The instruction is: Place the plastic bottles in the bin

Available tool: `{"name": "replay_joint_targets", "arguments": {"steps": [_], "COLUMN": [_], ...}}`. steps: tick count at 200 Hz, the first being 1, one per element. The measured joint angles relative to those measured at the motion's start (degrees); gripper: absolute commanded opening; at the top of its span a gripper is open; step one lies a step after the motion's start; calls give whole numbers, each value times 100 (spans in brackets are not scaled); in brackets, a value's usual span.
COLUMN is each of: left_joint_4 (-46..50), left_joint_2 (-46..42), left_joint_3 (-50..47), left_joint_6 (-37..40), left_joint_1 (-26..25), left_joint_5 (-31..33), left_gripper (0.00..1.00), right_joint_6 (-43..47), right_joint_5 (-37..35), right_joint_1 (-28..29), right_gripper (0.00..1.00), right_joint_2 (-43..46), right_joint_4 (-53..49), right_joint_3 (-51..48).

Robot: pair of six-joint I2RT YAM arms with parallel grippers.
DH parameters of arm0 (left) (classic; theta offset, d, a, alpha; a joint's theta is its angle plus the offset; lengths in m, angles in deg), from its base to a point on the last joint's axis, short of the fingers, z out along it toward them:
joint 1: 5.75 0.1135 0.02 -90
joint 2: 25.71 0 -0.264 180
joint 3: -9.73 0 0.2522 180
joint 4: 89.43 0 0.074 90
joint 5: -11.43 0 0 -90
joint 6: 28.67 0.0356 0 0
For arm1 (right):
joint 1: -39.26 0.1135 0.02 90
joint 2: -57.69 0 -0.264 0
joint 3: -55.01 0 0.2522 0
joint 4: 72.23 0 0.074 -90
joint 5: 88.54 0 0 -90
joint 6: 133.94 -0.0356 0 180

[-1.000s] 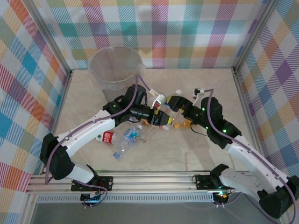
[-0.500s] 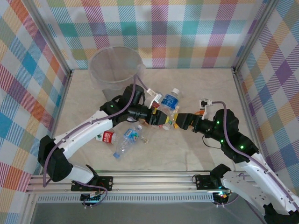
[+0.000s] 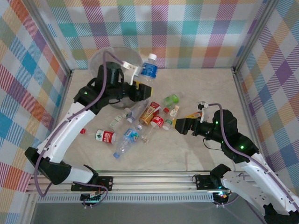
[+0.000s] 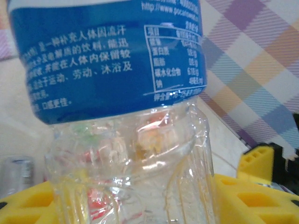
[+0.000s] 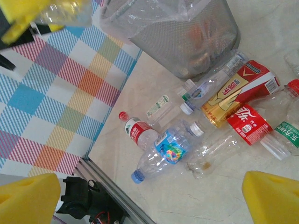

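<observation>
While the left end effector [image 3: 142, 87] is clamping the blue-labelled bottle [image 3: 149, 71] upright beside the bin [image 3: 98, 64], it should be carrying it fully over the rim before releasing; the right end effector [image 3: 180, 125] is gaping wide.
</observation>
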Motion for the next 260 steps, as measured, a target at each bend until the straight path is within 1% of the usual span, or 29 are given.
{"name": "replay_joint_targets", "arguments": {"steps": [24, 45, 89, 114, 145, 194, 260], "left_joint_4": [225, 424, 721, 988, 1182, 1370, 1443], "left_joint_2": [262, 573, 1202, 1641, 2006, 2426, 2463], "left_joint_3": [511, 903, 1434, 1867, 2111, 2175, 1989], "left_joint_6": [39, 63, 35, 33, 33, -138, -286], "left_joint_1": [404, 734, 1563, 1864, 1945, 2072, 2151], "left_joint_5": [96, 315, 726, 955, 1119, 1193, 1427], "left_gripper": [56, 56, 56, 56, 56, 56, 58], "right_joint_6": [44, 66, 81, 81, 76, 31, 11], "right_joint_5": [9, 7, 4, -2, -48, -107, -197], "right_joint_1": [0, 0, 0, 0, 0, 0, 0], "right_gripper": [100, 100, 100, 100, 100, 100, 100], "right_joint_2": [-83, -151, -162, -162, -157, -157, -157], "right_joint_4": [-4, -17, -68, -103, -160, -188, -304], "right_joint_3": [0, 0, 0, 0, 0, 0, 0]}}
